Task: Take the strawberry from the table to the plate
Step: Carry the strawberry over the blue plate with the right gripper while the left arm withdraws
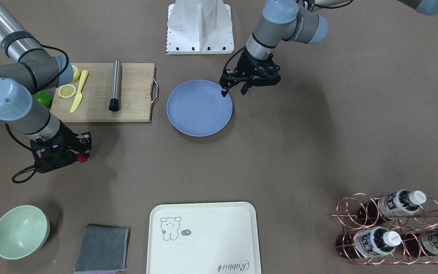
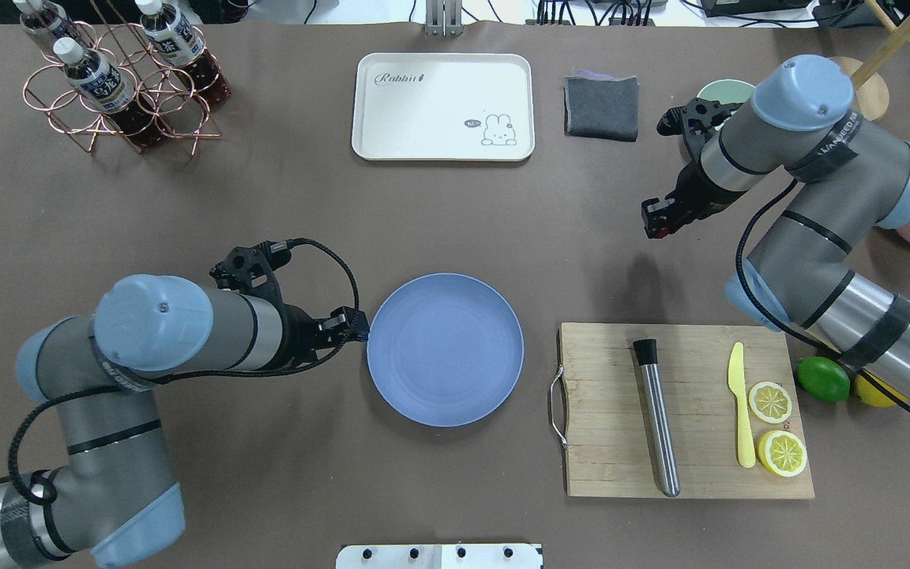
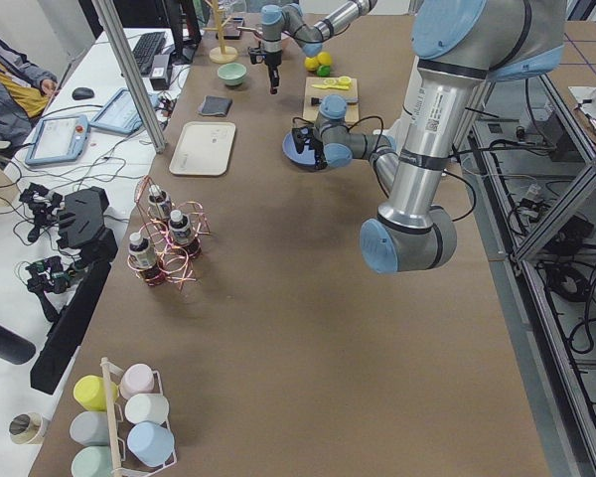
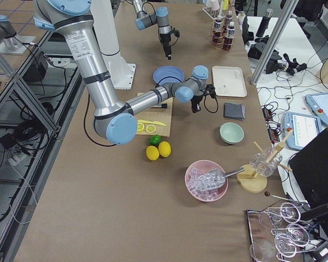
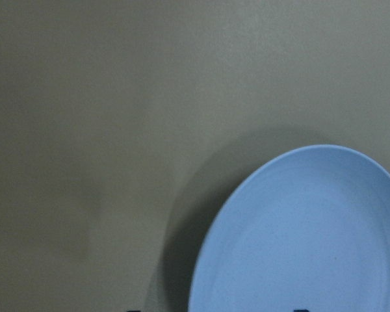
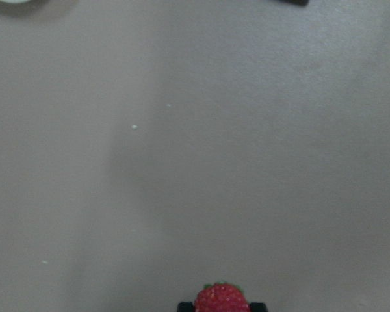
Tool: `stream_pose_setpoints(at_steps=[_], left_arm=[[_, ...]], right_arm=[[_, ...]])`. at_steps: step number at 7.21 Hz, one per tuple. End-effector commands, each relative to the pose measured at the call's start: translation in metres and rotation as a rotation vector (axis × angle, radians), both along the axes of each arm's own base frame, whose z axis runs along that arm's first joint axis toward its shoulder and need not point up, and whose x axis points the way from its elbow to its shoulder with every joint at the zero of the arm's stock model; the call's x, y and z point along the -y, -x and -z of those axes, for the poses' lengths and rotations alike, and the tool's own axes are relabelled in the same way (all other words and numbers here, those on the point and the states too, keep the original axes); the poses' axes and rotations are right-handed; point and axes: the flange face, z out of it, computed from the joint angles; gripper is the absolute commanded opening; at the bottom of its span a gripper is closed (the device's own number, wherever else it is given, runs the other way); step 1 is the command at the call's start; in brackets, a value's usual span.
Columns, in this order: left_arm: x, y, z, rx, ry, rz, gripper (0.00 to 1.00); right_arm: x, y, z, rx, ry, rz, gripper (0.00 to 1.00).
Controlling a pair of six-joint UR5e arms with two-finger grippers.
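Pinched at the bottom edge of the right wrist view, the strawberry (image 6: 221,299) is sitting between the two dark fingertips of the right gripper (image 1: 83,154), which is pressing in on it from both sides. That gripper is hanging over the table (image 1: 299,152) on the robot's right side, between the wooden cutting board (image 1: 127,102) and the pale green bowl (image 1: 20,236), well apart from the plate (image 1: 200,108). The plate is lying bare at the middle of the table, just left of the board's metal handle. The left gripper (image 1: 234,91) is hovering at the plate's left rim with its fingers spread and nothing between them; one fingertip is showing over the rim. On the board, a steel cylinder (image 1: 115,85), a yellow knife (image 1: 79,91) and a lemon slice (image 1: 67,91) are lying side by side. On the far side, a cream tray (image 1: 203,236) is lying beside a folded grey cloth (image 1: 103,247).
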Motion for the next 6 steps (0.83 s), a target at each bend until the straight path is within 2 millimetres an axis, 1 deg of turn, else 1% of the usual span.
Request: stream_pose_setpoints(at_steps=[1,2,3,4,5,6], left_arm=[[0.047,0.088,-0.069,0.102,-0.089,-0.096,0.84],[0.062,0.13,-0.101,0.137,-0.116,-0.136,0.83],[0.071,0.156,-0.122,0.167,-0.155,-0.165,0.84],[0.079,0.18,-0.144,0.208,-0.196,-0.175,0.83],[0.084,0.193,-0.151,0.206,-0.195,-0.195,0.84],[0.087,0.2,-0.153,0.185,-0.176,-0.206,0.84]], right_arm=[[-0.047,0.07,0.082,0.081,0.078,-0.065,0.0],[-0.083,0.11,0.114,0.105,0.114,-0.088,0.0],[-0.109,0.143,0.153,0.103,0.148,-0.113,0.0],[-0.145,0.182,0.177,0.06,0.154,-0.114,0.0],[-0.171,0.201,0.172,0.033,0.137,-0.116,0.0],[-0.192,0.217,0.171,0.025,0.15,-0.113,0.0]])
